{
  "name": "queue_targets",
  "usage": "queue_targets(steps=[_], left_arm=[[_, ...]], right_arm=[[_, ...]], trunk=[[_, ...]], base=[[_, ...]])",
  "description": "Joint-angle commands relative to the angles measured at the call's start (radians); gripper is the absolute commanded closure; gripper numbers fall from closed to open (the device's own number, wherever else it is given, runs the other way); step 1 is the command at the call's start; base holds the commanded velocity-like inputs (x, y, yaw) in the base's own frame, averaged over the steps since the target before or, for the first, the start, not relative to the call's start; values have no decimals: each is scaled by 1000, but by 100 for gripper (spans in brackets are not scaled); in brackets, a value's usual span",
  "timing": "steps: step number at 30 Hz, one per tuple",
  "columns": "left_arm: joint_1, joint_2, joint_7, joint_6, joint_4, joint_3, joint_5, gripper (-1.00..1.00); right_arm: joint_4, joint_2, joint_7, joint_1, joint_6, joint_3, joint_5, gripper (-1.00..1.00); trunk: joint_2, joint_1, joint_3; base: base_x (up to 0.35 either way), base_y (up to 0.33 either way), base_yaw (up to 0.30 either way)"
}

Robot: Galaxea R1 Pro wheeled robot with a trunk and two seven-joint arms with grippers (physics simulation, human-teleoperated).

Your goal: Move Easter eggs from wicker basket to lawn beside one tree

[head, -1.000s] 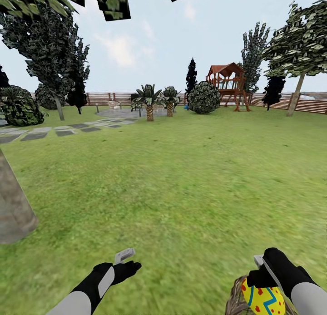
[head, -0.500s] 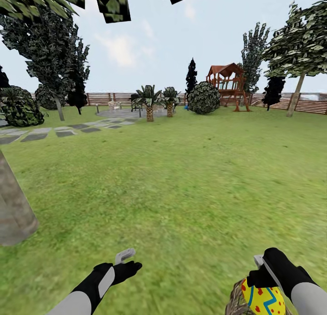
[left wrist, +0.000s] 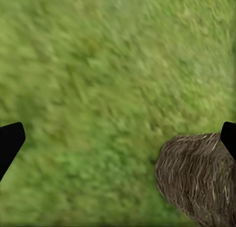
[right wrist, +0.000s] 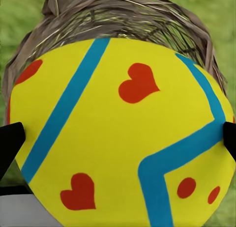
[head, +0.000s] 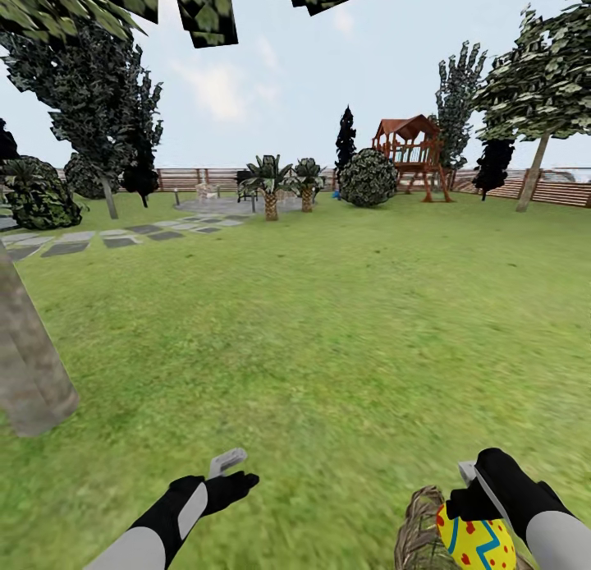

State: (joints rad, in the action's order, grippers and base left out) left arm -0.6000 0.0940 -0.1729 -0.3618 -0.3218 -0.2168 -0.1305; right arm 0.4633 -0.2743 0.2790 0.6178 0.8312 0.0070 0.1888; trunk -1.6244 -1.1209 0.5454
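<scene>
The whole head view has swung slightly since a second ago, a camera move: the tree trunk (head: 29,365) at the left edge now reaches further into the picture, and more of the wicker basket (head: 420,533) shows at the bottom right, its woven side now clear of the egg. The arms sit where they were in the picture.

The right claw (head: 480,504) is clamped on an Easter egg (head: 474,544), held just above the basket's rim. Seen close from the right wrist, the egg (right wrist: 123,133) is bright yellow with blue bands and a blue zigzag, red hearts and red dots; black fingertips (right wrist: 10,143) press against both its sides, and the basket (right wrist: 123,15) lies right behind it.

The left claw (head: 230,471) hangs empty and spread wide over the lawn (head: 328,324), its fingertips (left wrist: 9,141) far apart at the edges of the left wrist view, with the tan-brown basket (left wrist: 196,175) standing on the grass nearby.
</scene>
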Motion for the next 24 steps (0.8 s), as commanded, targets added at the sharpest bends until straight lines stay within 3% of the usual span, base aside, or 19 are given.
queue_targets(steps=[1,5,11,15,20,24], left_arm=[[-1,0,0,-8,-2,-4,-9,-100],[-1,-3,0,-8,-1,-4,-5,-100],[0,0,0,-7,25,-1,-3,-100],[0,0,-1,93,51,-1,-3,-100],[0,-5,-3,110,60,-1,-5,-100],[0,-36,-2,106,49,-6,-9,-100]], right_arm=[[2,0,9,0,3,1,11,100],[2,0,8,0,3,1,11,100],[2,0,8,0,3,1,11,100],[1,0,8,0,3,1,10,100],[2,0,8,0,3,1,10,100],[2,-2,9,0,3,0,9,100]], trunk=[[-1,0,1],[-1,0,1],[-1,0,1],[-1,0,1],[-1,0,1],[-1,0,1]], base=[[-2,0,0],[-39,23,0],[-218,222,0],[-172,285,0],[-168,274,0],[-75,60,0]])
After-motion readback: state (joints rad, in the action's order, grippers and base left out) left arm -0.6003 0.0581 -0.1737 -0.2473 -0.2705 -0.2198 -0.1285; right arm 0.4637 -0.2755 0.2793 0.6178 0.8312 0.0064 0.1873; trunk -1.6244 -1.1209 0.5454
